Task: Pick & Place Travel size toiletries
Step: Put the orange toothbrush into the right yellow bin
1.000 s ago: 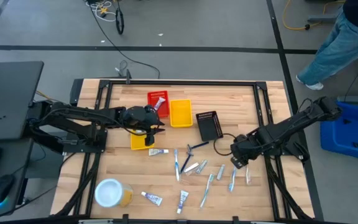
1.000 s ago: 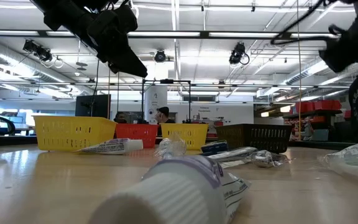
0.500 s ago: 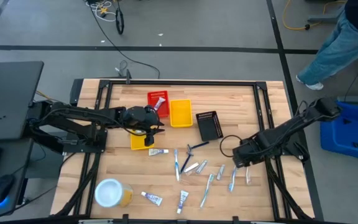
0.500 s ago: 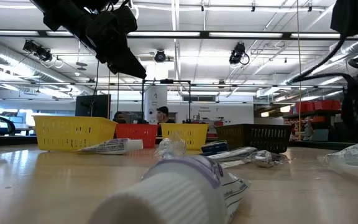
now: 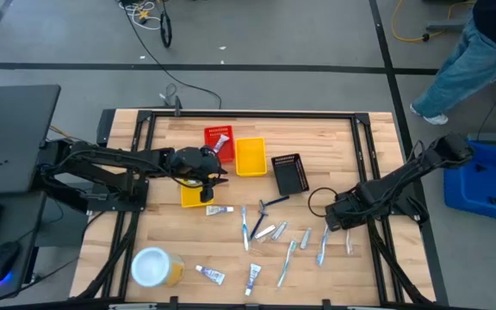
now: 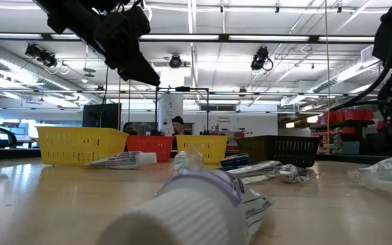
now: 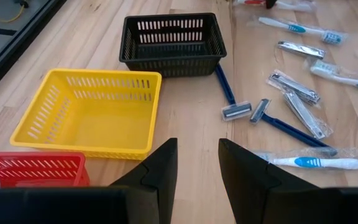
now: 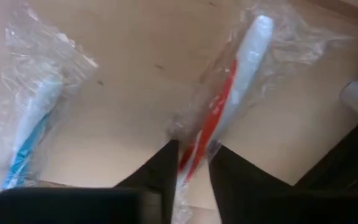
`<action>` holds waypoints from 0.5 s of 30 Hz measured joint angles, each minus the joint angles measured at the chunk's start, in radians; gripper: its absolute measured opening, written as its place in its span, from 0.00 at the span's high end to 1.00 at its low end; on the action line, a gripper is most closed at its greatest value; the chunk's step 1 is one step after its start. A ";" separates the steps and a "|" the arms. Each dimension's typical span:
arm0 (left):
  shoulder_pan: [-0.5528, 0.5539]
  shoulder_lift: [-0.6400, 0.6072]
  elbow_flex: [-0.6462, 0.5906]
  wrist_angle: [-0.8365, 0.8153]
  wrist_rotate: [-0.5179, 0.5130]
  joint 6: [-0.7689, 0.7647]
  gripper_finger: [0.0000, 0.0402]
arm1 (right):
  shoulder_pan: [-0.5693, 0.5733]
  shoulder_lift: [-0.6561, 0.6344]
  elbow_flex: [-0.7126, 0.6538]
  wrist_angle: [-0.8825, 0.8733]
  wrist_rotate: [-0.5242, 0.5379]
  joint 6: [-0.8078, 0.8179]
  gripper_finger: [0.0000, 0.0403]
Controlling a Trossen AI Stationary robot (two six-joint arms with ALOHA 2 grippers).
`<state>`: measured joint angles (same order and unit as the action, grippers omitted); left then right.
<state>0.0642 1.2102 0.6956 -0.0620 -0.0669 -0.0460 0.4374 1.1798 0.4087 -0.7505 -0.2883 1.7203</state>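
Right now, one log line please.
right gripper: down, jaws around red toothbrush | left gripper: hovering, empty | baskets: untouched

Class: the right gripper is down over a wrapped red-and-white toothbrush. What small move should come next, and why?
Probably finish closing, then lift a little. The right gripper straddles the wrapped red toothbrush, whose handle runs between the fingers, yet it lies flat on the table, so the grip looks incomplete.

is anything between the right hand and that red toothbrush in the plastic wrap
Nothing visible. The right hand is down on the table with its fingers on either side of the wrapped red toothbrush; only the clear wrapper lies between them. The blue-handled toothbrush lies apart, beside it.
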 joint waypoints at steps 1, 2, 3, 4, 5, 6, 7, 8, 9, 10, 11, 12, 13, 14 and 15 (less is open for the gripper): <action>0.000 0.000 0.000 0.000 0.000 0.000 0.69 | 0.000 -0.002 0.000 0.001 -0.001 -0.001 0.81; 0.000 0.000 0.000 0.000 0.000 0.000 0.69 | 0.000 -0.006 -0.001 0.003 -0.001 -0.009 0.84; 0.000 0.000 0.000 -0.001 0.000 0.000 0.69 | 0.000 -0.007 -0.001 0.003 -0.002 -0.012 0.87; 0.000 0.000 0.000 0.000 0.000 0.001 0.69 | 0.000 -0.007 0.002 0.000 -0.001 -0.018 0.89; 0.000 0.000 0.000 0.000 0.000 0.003 0.69 | 0.001 -0.010 0.008 -0.006 0.002 -0.029 0.91; 0.000 0.000 0.000 0.000 0.000 0.008 0.69 | 0.001 -0.011 0.015 -0.011 0.006 -0.042 0.93; 0.000 0.000 0.000 0.000 0.000 0.015 0.69 | 0.001 -0.012 0.023 -0.013 0.014 -0.053 0.94; 0.000 0.000 0.000 0.000 0.000 0.022 0.69 | 0.001 -0.015 0.032 -0.013 0.033 -0.058 0.94; 0.000 0.000 0.000 0.001 0.000 0.026 0.69 | 0.000 -0.018 0.046 -0.015 0.048 -0.062 0.94; 0.000 0.000 0.000 0.000 0.000 0.029 0.69 | -0.001 -0.021 0.057 -0.018 0.049 -0.066 0.94; 0.000 0.000 0.000 0.000 0.000 0.032 0.69 | 0.000 -0.021 0.070 -0.032 0.052 -0.076 0.94; 0.000 0.000 0.000 0.000 0.000 0.032 0.69 | -0.002 -0.021 0.085 -0.051 0.053 -0.083 0.94; 0.000 0.000 0.000 0.000 0.000 0.032 0.69 | -0.004 -0.021 0.103 -0.063 0.060 -0.091 0.94; 0.000 0.000 0.000 0.000 0.000 0.032 0.69 | -0.010 -0.022 0.126 -0.073 0.075 -0.101 0.94; 0.000 0.000 0.000 0.001 0.000 0.032 0.69 | -0.015 -0.022 0.149 -0.092 0.092 -0.113 0.94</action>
<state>0.0639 1.2102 0.6956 -0.0614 -0.0673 -0.0137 0.4226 1.1580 0.5576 -0.8430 -0.1960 1.6071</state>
